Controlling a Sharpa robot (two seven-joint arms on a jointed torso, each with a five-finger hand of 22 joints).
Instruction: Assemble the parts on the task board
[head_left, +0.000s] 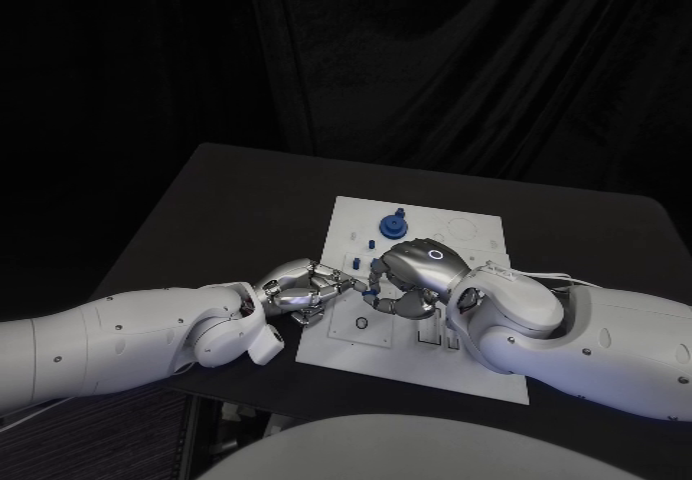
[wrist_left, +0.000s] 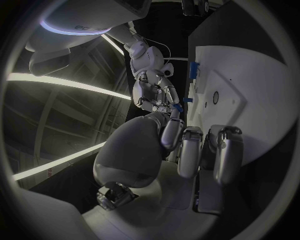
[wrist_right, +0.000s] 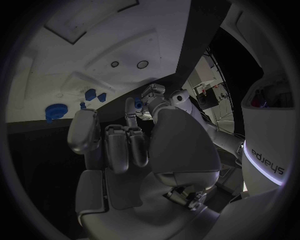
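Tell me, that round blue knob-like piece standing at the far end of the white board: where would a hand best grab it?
The round blue part stands upright near the far edge of the task board, with a narrower stem rising from a wider base. Probably best to pinch the stem from above, fingers on opposite sides. Smaller blue pieces lie close by, so a sideways approach risks bumping them. Both the left hand and right hand are nearer the robot.

Both white arms reach in from the lower corners, the left from about 8 o'clock and the right from about 4 o'clock, and meet near the middle. The left hand (head_left: 300, 289) and right hand (head_left: 411, 275) face each other, fingertips nearly touching. Each hand's fingers are curled inward; the right most likely grips a small blue piece.
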